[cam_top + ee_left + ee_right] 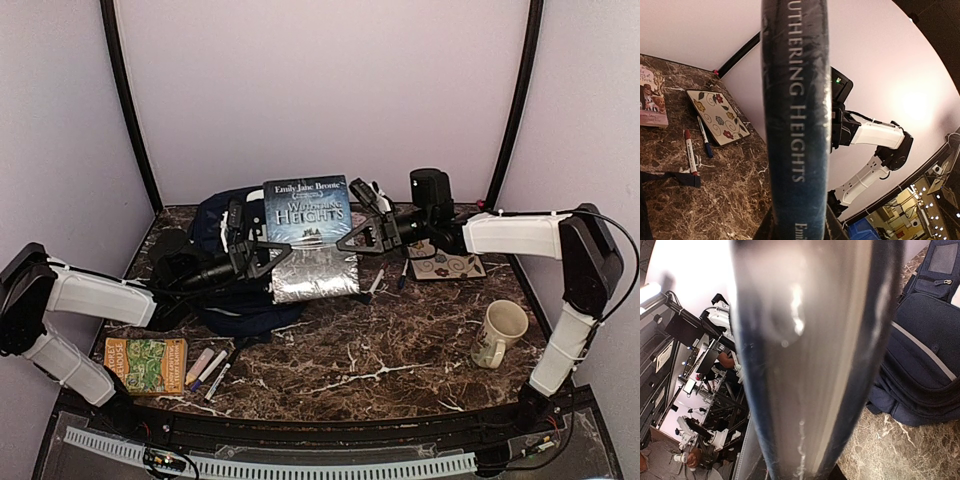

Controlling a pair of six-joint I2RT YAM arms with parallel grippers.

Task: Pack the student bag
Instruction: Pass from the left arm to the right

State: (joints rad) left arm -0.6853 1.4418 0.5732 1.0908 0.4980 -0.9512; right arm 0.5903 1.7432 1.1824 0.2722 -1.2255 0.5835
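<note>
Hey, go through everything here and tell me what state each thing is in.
Wuthering Heights book: closed, held up between both grippers.
left gripper: shut on the book.
right gripper: shut on the book.
student bag: on the table, opening not visible.
mug: upright.
green book: closed, lying flat.

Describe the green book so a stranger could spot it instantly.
Find the dark marble table and go to its near left corner, by the left arm. The green book lies flat there, pens just right of it. Unlike the blue book held up in the air, it has an orange border and rests on the table.
</note>
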